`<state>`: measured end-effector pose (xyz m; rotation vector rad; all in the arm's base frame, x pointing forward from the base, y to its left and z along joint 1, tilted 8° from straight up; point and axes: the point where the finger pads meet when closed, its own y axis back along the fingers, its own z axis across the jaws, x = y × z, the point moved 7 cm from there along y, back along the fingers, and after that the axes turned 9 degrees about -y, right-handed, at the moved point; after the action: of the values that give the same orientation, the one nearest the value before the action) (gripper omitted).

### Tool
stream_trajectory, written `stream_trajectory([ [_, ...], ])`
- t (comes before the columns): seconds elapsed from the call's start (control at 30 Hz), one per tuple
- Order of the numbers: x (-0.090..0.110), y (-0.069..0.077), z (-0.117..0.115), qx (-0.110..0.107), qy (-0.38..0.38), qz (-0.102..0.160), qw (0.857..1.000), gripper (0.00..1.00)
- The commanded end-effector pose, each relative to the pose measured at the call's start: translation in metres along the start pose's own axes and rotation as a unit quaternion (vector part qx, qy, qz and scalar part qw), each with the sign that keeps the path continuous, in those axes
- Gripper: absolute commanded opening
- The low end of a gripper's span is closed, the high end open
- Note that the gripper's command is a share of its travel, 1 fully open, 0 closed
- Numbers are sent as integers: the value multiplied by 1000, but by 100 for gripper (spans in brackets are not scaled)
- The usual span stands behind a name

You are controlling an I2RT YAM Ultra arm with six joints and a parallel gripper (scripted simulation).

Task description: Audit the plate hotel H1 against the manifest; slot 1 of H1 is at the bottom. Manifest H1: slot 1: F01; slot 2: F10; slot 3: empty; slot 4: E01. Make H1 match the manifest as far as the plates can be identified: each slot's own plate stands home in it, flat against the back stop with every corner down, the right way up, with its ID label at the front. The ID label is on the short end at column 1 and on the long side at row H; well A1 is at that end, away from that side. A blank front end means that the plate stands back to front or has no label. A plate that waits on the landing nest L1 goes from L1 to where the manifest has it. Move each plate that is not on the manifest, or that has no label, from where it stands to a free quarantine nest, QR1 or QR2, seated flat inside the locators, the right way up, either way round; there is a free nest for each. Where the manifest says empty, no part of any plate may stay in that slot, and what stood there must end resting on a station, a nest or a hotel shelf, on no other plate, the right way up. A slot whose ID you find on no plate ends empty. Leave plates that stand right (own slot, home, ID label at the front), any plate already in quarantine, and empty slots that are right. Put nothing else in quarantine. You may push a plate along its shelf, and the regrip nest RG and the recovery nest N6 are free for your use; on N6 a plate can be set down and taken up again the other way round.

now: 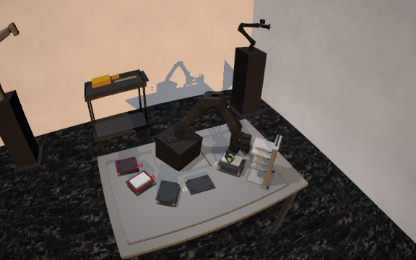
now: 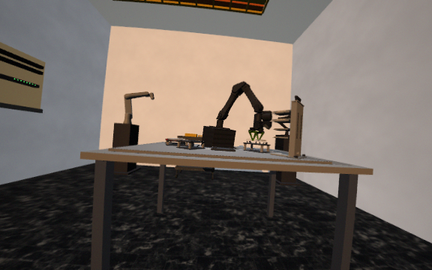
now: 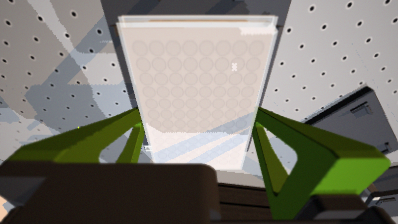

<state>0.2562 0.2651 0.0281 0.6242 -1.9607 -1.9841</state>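
Plate (image 3: 197, 85) held just above nest (image 1: 232, 168) beside hotel (image 1: 270, 162); tool (image 3: 197, 145) fingers either side.

Dark brown jointed arm (image 1: 208, 106), seemingly unmarked, with green fingers.
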Motion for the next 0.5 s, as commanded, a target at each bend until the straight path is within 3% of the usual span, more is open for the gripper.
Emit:
stream_trajectory([
  [0.0, -8, 15, 2, -5, -1, -19, 1000, 86],
  [0.47, -7, 27, 2, -5, -1, -19, 1000, 86],
])
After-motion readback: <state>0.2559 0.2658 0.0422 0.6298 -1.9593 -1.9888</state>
